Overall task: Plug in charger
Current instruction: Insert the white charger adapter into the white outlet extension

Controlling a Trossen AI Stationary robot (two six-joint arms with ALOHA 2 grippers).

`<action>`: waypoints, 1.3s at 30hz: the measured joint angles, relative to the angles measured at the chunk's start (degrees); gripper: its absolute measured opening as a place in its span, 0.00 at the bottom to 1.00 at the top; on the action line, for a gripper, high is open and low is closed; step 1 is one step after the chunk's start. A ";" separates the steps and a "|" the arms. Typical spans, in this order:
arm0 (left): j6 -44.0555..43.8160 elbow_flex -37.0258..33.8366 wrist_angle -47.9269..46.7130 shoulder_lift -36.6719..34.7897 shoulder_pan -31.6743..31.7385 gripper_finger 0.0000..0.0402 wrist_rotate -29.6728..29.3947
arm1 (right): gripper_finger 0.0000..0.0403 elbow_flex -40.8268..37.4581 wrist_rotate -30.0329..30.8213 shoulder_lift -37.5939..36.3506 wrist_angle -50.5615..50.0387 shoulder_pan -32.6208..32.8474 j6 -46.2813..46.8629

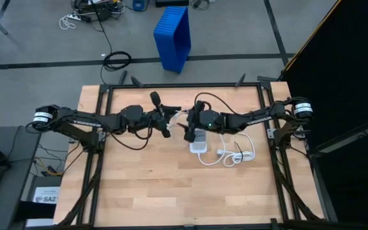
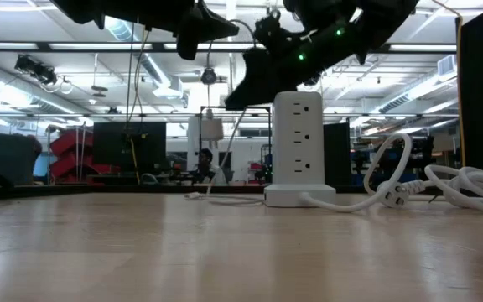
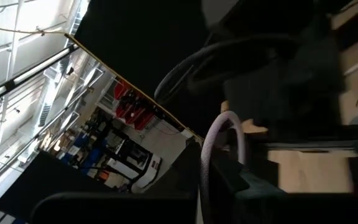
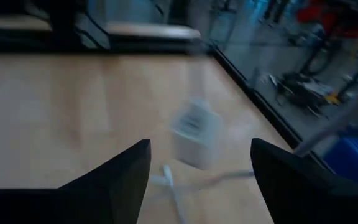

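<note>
I judge the task is at an early stage: nothing is plugged in yet, as far as I can see. The power strip tower stands upright on the counter [image 1: 139, 185], a little right of the middle and toward the far side. Both arms hang above it, without touching it.

The right gripper [image 1: 188, 126] hovers just over the tower's left far corner. In the right wrist view its jaws stand open with nothing between them, and the charger [image 4: 194, 134] shows beyond the gap. The left gripper [image 1: 165, 119] is just to the left of the right one, also raised off the counter. Its jaws are closed. I cannot tell if they hold anything. A thin white cable [image 2: 225, 199] lies on the counter left of the tower and seems to rise toward the arms, but where it ends is hidden from me. So what is left is the plugging itself.

The tower is a pale white block with rounded edges. In the low view its near face [image 2: 298, 143] shows three rows of sockets above a wider foot. A thick white cord [image 1: 238, 155] leaves its base and lies in loose loops on the right, touching the counter.
</note>
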 joint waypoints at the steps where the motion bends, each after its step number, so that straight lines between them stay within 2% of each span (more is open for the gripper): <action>1: 0.00 0.00 -0.29 0.00 0.00 0.00 0.00 | 0.62 0.00 0.11 -0.42 -0.10 -0.61 0.01; 3: 0.02 0.00 -0.42 0.00 0.00 0.00 0.00 | 0.63 0.00 -0.21 -1.46 0.01 -1.80 0.06; 5: 0.02 0.00 -0.32 0.00 0.00 0.00 0.02 | 0.63 0.02 -3.55 -2.48 -0.30 -2.88 0.79; 10: 0.02 0.02 0.36 0.00 0.00 0.00 0.94 | 0.63 0.02 -20.63 -3.05 -0.15 -4.26 3.81; 13: -1.02 0.02 1.45 0.00 -0.01 0.00 4.04 | 0.63 0.02 -25.46 -2.48 -0.29 -3.90 3.97; 24: -4.69 0.44 6.23 0.00 -0.04 0.00 15.90 | 0.67 0.00 -27.06 -1.68 -1.31 -3.21 2.05; 30: -5.27 0.79 7.98 0.00 -0.50 0.00 16.56 | 0.67 0.00 -27.29 -1.68 -0.34 -2.66 2.00; 39: -4.57 1.98 9.18 0.00 -0.50 0.00 18.52 | 0.67 0.00 -35.05 -1.68 0.24 -0.80 1.98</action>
